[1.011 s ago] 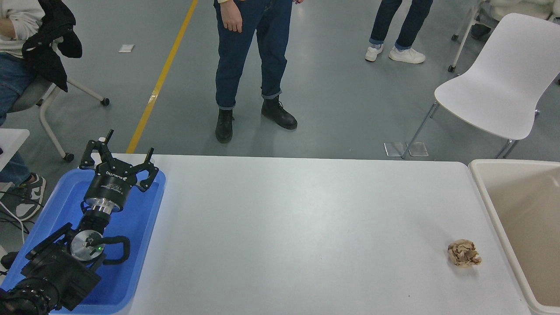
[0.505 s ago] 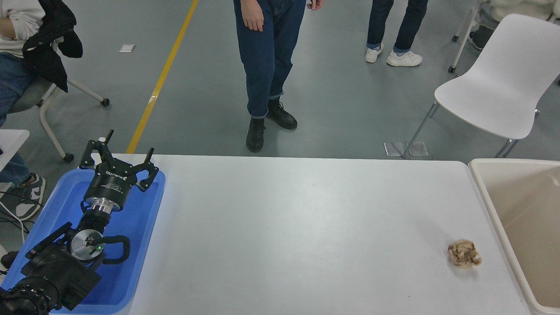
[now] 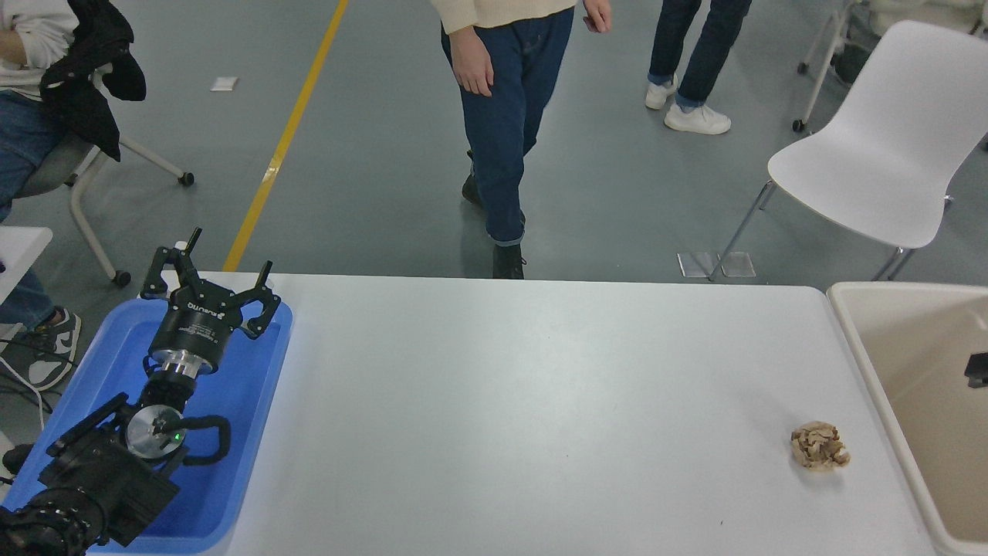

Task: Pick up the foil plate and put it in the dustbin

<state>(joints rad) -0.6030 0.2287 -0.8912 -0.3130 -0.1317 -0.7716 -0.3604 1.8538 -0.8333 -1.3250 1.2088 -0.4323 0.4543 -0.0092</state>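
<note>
The foil plate is not in view anywhere on the table. The beige dustbin (image 3: 857,340) stands at the table's right end, and its visible inner walls are bare. A small black part of my right gripper (image 3: 977,371) shows at the picture's right edge, over the dustbin's inside; too little shows to tell its state. My left gripper (image 3: 210,272) is parked open and empty over the blue tray (image 3: 247,386) at the lower left.
A small tan-brown wadded lump (image 3: 819,445) lies on the white table (image 3: 540,401) near the dustbin. A person (image 3: 509,116) walks just beyond the far edge. A white chair (image 3: 888,147) stands at the back right.
A black part of my right gripper has come into view at the right edge over the dustbin. The person beyond the table has walked to the right. My left arm has not moved.
</note>
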